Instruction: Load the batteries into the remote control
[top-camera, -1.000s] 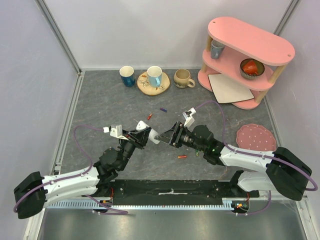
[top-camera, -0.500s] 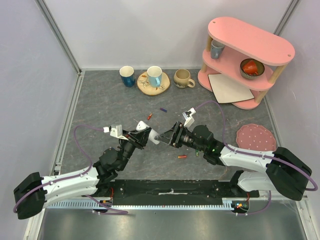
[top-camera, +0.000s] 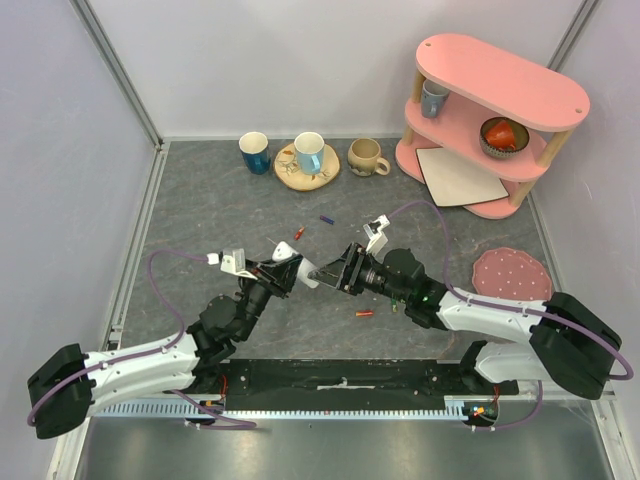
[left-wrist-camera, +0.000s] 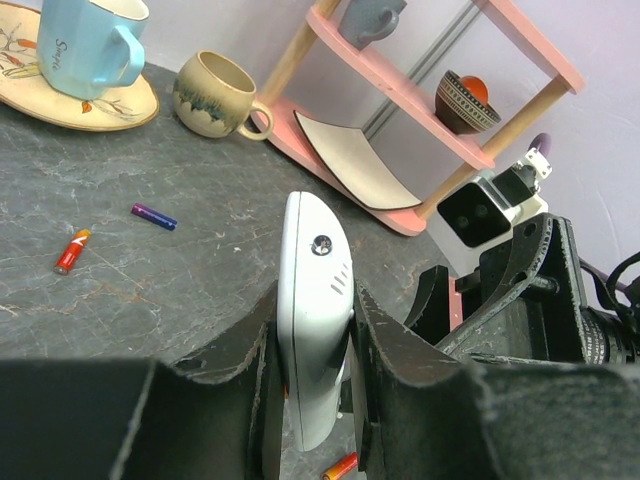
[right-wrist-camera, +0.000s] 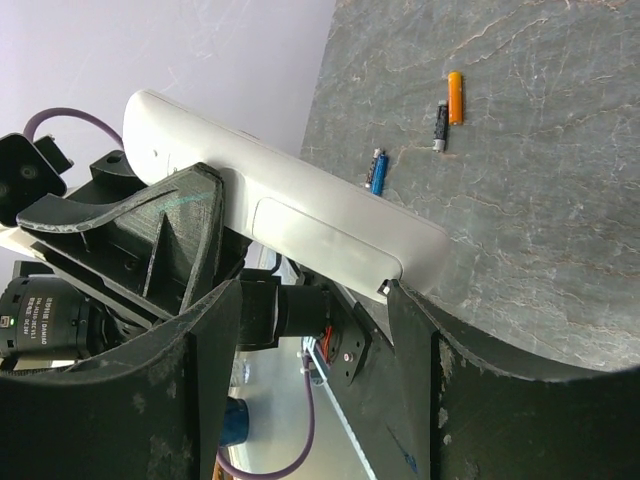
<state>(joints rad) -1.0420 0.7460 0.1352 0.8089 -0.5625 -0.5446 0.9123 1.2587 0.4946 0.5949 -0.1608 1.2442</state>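
From where I stand, the left gripper is clamped on the sides of the remote control and holds it on edge above the table. On the grey top just beyond lie a red-orange battery and a purple battery. A second orange battery lies nearer the arm bases. The right gripper meets the remote's free end with its fingers spread wide. I cannot tell whether they touch it.

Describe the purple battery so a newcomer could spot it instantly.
Find the round plate under the light-blue mug at the back. Two batteries lie just in front of it. The purple battery is the right one, dark beside the red-orange battery.
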